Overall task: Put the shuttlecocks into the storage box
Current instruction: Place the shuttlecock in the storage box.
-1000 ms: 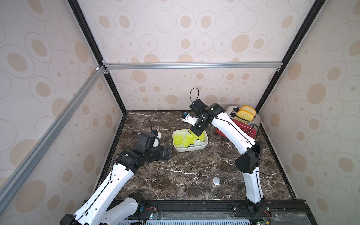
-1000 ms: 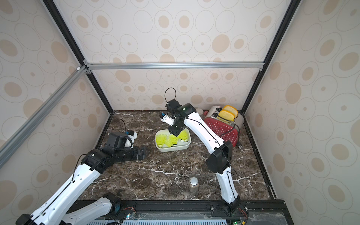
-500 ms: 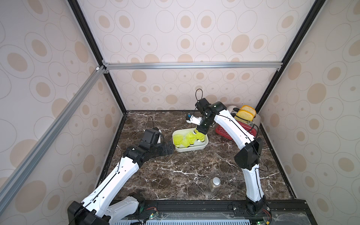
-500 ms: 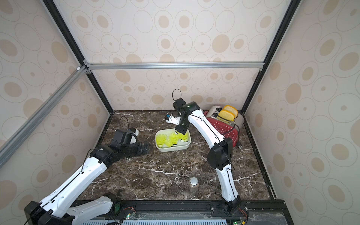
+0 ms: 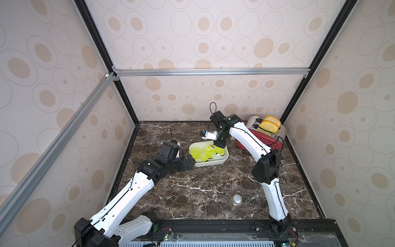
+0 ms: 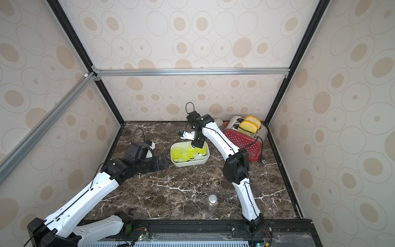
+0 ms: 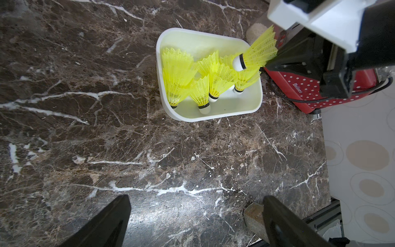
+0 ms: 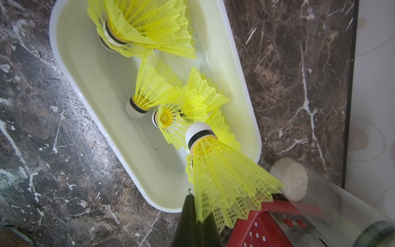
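Yellow-green shuttlecock (image 8: pixel 224 177), skirt pinched in the right jaws over a corner of the storage box (image 8: pixel 96 85), might, we judged, tumble outside on release; left jaws gaped empty.

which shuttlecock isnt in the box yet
The shuttlecock pinched by its skirt in the shut right gripper, hanging tip-down over the box end nearest the toaster. The other shuttlecocks lie inside the box.
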### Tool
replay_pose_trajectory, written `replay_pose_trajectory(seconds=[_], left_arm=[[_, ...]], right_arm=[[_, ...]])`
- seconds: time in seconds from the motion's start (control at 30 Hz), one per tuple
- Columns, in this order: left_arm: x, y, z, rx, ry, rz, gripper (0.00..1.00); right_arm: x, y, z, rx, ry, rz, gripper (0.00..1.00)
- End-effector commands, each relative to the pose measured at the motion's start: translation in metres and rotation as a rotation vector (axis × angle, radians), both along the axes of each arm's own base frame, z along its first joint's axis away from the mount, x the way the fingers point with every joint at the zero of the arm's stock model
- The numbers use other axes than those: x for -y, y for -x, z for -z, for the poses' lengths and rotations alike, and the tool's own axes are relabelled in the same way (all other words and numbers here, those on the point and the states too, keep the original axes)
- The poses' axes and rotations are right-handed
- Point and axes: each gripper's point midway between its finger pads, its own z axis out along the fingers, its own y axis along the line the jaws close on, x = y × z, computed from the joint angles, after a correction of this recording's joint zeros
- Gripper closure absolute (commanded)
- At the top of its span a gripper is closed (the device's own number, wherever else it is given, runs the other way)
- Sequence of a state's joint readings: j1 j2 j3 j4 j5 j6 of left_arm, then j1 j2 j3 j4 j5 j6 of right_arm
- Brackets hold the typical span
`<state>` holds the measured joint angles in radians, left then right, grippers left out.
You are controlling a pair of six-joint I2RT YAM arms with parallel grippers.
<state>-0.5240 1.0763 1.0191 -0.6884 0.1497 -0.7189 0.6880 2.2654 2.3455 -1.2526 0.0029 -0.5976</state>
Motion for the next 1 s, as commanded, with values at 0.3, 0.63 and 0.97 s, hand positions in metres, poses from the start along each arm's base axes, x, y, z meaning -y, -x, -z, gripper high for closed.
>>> replay_pose_trajectory(seconds=[0.3, 0.63, 0.97], left_arm=[[0.004, -0.005, -0.016, 0.045, 0.018, 0.002, 0.01], [0.005, -0.006, -0.017, 0.051, 0.022, 0.008, 0.01], [0.006, -0.005, -0.018, 0.052, 0.022, 0.015, 0.01]], right_arm=[[-0.008, 0.012, 0.013, -0.022, 0.022, -0.149, 1.00], [-0.002, 0.018, 0.032, -0.064, 0.057, -0.148, 1.00], [-0.011, 0.014, 0.032, -0.049, 0.035, -0.142, 0.75]])
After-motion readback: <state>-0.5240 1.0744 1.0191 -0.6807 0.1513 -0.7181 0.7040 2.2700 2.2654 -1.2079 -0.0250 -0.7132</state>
